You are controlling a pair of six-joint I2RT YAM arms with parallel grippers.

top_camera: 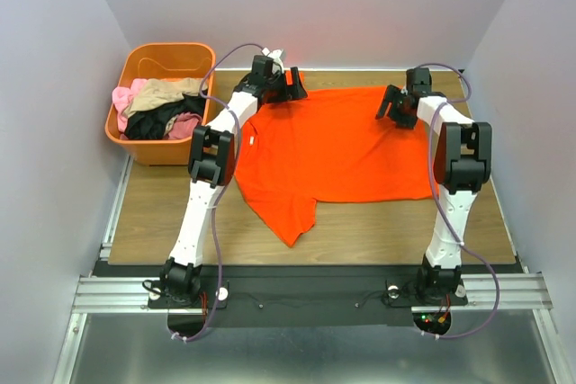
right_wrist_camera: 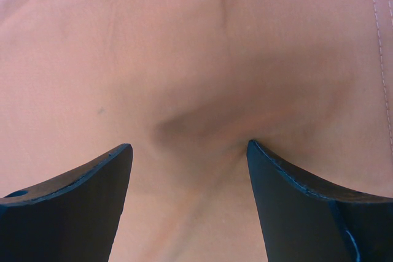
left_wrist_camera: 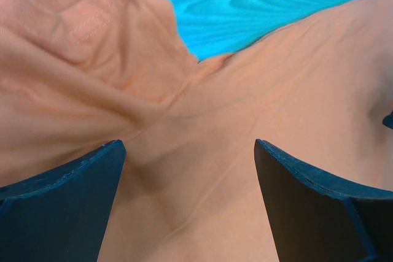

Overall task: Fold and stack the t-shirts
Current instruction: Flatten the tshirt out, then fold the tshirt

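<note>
A: Item one, left tool (top_camera: 290, 87)?
B: Jaws wide apart, nothing clamped. The tips are set over the orange tee (top_camera: 346, 146) at its far-left corner, where the cloth bunches into ridges. I cannot tell whether they touch it.
A: Item two, right tool (top_camera: 393, 105)?
B: Jaws also apart, nothing clamped. The tips straddle a small pucker of cloth near the far hem corner. A stitched hem line (right_wrist_camera: 381, 59) runs just beside.
A: Reason for the placing?
B: Judged: both tools sit along the tee's far edge, one at each end. Closing there would let them carry that edge toward the near side for a first fold. No fold is made yet.
A: The tee itself?
B: Spread flat and sideways at mid-table, near sleeve (top_camera: 290, 218) pointing toward the arm bases.
A: Remaining stock?
B: Other t-shirts (top_camera: 157, 112) in pink, tan and black, heaped in an orange tub (top_camera: 175, 62) at far left. Nothing is stacked.
A: Surface and room?
B: The table (top_camera: 396, 227) is wood-grain board. A metal rail (top_camera: 297, 290) at the near edge carries the bases. Plain pale walls (top_camera: 54, 87) stand on three sides.
</note>
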